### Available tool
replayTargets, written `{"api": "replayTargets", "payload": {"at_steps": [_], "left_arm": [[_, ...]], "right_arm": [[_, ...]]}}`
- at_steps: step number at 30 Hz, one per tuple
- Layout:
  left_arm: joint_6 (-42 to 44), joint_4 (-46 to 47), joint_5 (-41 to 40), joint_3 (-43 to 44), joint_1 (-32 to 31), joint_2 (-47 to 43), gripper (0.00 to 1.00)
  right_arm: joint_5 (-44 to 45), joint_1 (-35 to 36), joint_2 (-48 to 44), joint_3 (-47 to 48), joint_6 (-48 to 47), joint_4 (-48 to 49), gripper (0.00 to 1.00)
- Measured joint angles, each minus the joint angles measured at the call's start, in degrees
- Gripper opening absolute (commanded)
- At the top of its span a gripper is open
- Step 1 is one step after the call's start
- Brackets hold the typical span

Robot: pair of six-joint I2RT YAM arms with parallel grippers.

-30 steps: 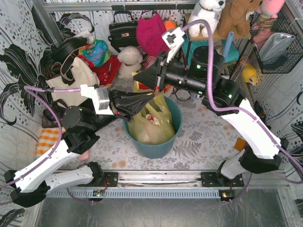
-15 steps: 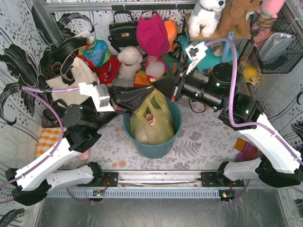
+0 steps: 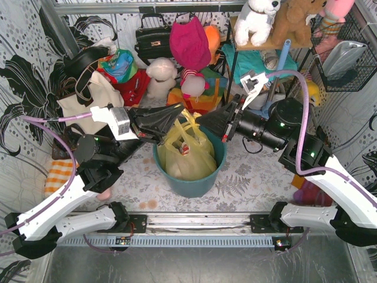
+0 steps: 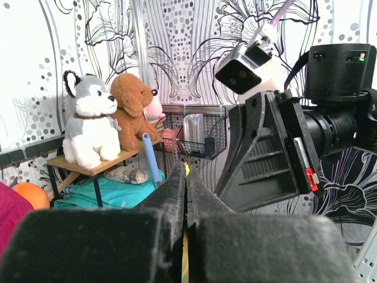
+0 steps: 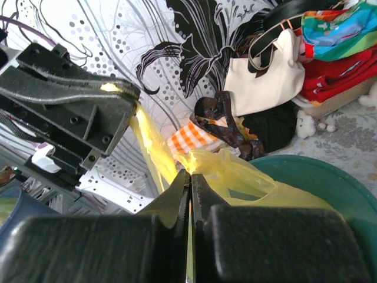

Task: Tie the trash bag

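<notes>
— What is changing?
— The right gripper (image 3: 200,120) is drawing back rightward, pinching one handle of the trash bag (image 3: 187,158). The left gripper (image 3: 187,114) is clamping the other. The bag is sitting in the teal bin (image 3: 197,187).

It was a staged robot-testing booth: floral-print fabric walls (image 3: 23,71) on a metal frame (image 3: 118,7), with handbags (image 3: 152,38), plush toys (image 3: 258,16) and a wire basket (image 3: 323,73) crowded behind the teal bin (image 3: 194,184).
</notes>
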Motion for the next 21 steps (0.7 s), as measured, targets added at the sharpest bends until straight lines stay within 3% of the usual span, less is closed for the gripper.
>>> {"api": "replayTargets", "payload": {"at_steps": [14, 21], "left_arm": [[0.11, -1.07, -3.37, -1.40, 0.00, -0.15, 0.03], [0.11, -2.19, -5.81, -1.62, 0.00, -0.13, 0.03]], "right_arm": [[-9.25, 0.24, -2.40, -9.25, 5.62, 8.66, 0.00], [-9.49, 2.93, -2.01, -10.38, 7.58, 10.14, 0.00]]}}
